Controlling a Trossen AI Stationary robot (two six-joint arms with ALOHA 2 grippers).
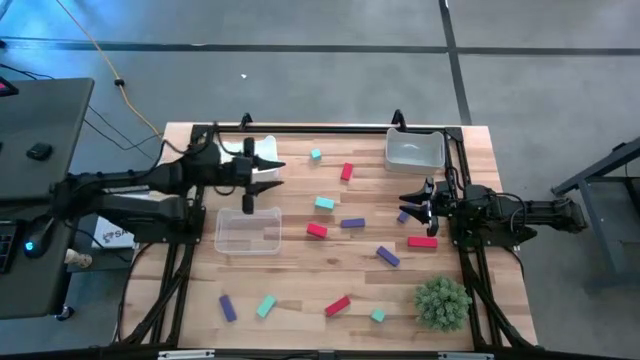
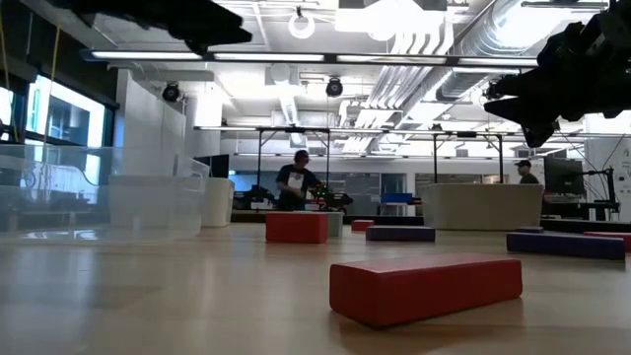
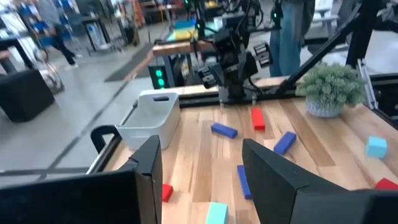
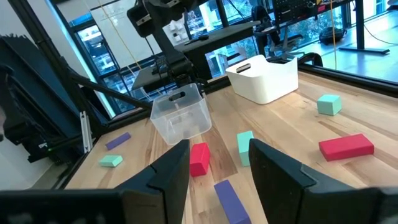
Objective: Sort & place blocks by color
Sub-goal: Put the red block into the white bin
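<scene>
Red, teal and purple blocks lie flat and scattered on the wooden table (image 1: 300,270). My left gripper (image 1: 272,174) (image 3: 199,149) hovers open over the far-left area, between a white bin (image 1: 262,150) and the clear bin (image 1: 248,230). My right gripper (image 1: 407,204) (image 4: 219,149) is open near the right edge, just above a purple block (image 1: 403,215) and beside a red bar (image 1: 422,241). Ahead of it lie a red block (image 4: 199,158), a teal block (image 4: 244,147) and a purple bar (image 4: 229,198). Neither gripper holds anything.
A second white bin (image 1: 413,150) sits at the far right corner and a green spiky plant ball (image 1: 442,300) at the near right. In the low view a red bar (image 2: 424,286) lies closest. People stand in the room beyond the table.
</scene>
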